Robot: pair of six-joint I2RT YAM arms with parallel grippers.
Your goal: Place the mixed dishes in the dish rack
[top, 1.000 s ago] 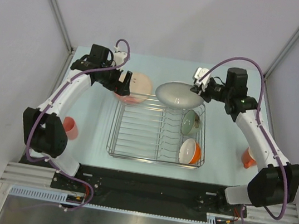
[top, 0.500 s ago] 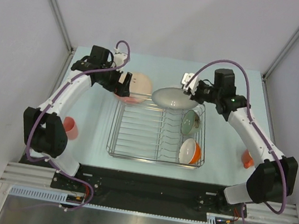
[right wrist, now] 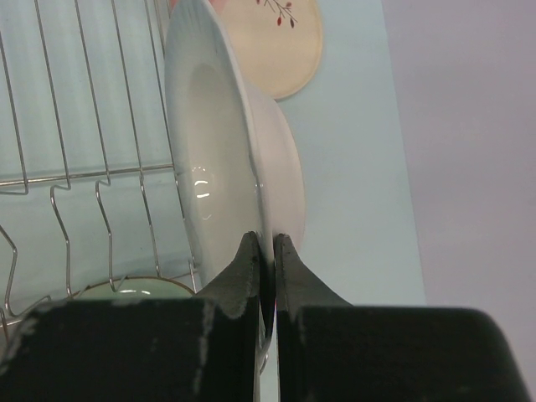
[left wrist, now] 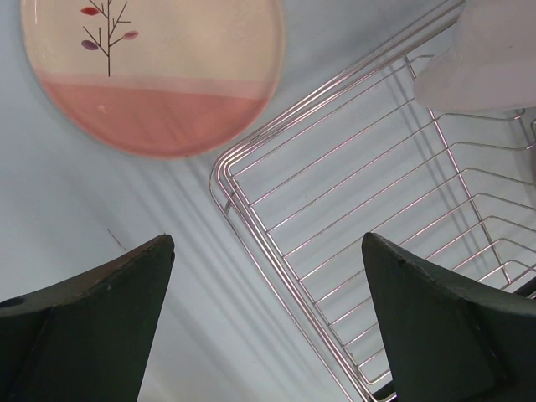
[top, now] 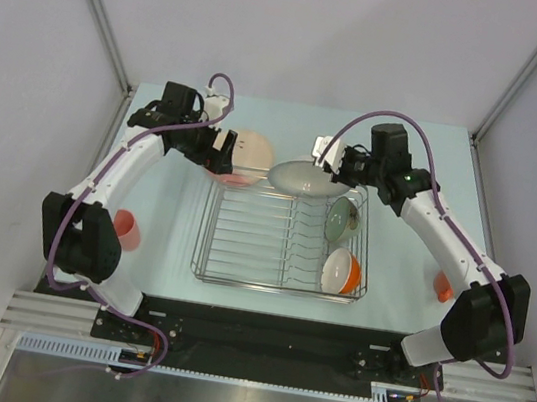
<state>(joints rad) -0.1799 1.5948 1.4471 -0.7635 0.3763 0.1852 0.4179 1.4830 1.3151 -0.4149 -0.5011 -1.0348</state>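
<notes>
Loading in progress: the right end effector (right wrist: 263, 251), clamped tight on the rim of the white grey-rimmed shallow bowl (top: 300, 178), holds it tilted over the 12 o'clock rail of the dish rack (top: 266, 287). The left end effector (left wrist: 266, 247), spread wide and empty, hovers at the rack's 11 o'clock corner beside the cream plate (top: 248, 149), which lies on the desk (top: 416, 162). The small green glass bowl (top: 342, 219) and orange-outside white bowl (top: 341, 271) sit racked toward 3 to 5 o'clock. The salmon-pink tumbler (top: 125, 228) waits at 9 o'clock and the orange mug (top: 445, 285) at 3. Racking the shallow bowl appears the step in hand. Next, it likely needs releasing about where it is now.
</notes>
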